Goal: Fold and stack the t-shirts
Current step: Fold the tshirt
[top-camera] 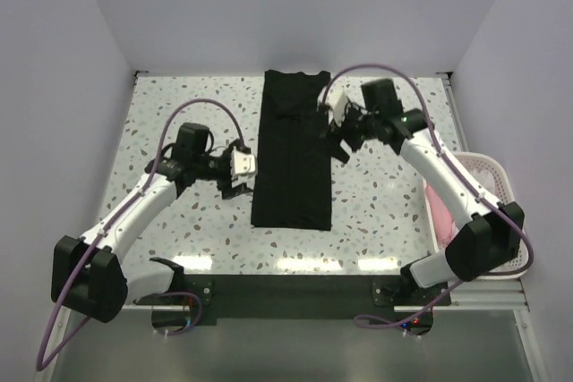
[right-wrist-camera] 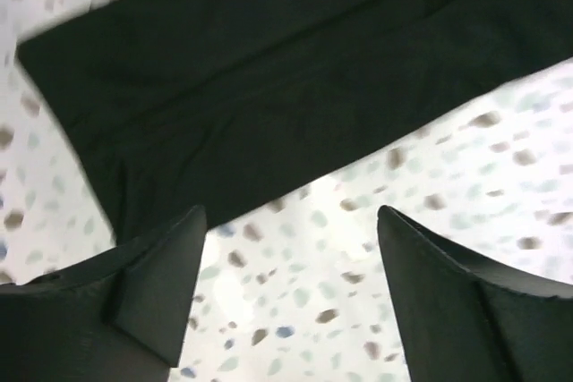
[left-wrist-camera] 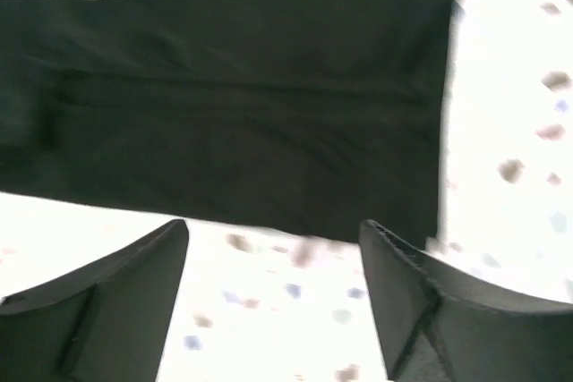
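So L end effector (left-wrist-camera: 273, 232), R end effector (right-wrist-camera: 291, 214) wide open, empty, by t-shirt (top-camera: 291, 163).

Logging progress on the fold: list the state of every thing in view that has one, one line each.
black t-shirt, folded into a long narrow strip, flat on the table.
left hand, open, empty, beside the strip's left edge.
right hand, open, empty, by the strip's right edge.
pink garment, lying in the basket, not laid out.
basket, at the table's right edge, holding the pink garment.
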`<state>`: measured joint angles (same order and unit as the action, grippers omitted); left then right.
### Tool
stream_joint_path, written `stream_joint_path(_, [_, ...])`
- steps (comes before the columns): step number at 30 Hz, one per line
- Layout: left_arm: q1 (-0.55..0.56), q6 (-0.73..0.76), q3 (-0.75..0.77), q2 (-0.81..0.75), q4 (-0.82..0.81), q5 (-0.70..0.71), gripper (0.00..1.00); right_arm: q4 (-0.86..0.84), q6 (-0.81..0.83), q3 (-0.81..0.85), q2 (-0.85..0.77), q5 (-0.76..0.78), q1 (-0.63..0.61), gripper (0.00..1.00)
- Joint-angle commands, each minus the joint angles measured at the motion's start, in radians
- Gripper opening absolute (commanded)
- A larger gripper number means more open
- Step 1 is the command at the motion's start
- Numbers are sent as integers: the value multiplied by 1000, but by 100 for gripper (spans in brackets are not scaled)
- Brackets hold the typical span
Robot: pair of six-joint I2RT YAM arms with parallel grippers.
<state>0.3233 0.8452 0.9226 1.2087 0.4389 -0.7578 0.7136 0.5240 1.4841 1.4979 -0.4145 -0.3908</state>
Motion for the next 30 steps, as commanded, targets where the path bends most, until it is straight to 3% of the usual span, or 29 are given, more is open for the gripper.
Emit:
stream_joint_path(1, [11, 242, -179, -41, 140, -95, 77, 31, 158, -312, -117, -24, -69, 79])
stream_joint_path(5, [101, 278, -310, -75, 63, -19, 69, -54, 202, -484, -180, 39, -218, 65])
stream_joint_path(12, [207, 253, -413, -3, -150, 75, 64, -172, 266, -623, -156, 89, -309, 54])
stream_joint_path(26, [226, 209, -387, 190, -270, 121, 57, -302, 303, -722, -18, 129, -364, 49])
stream_joint_path(30, [232, 209, -366, 230, -259, 135, 50, -322, 315, -734, 31, 151, -364, 49])
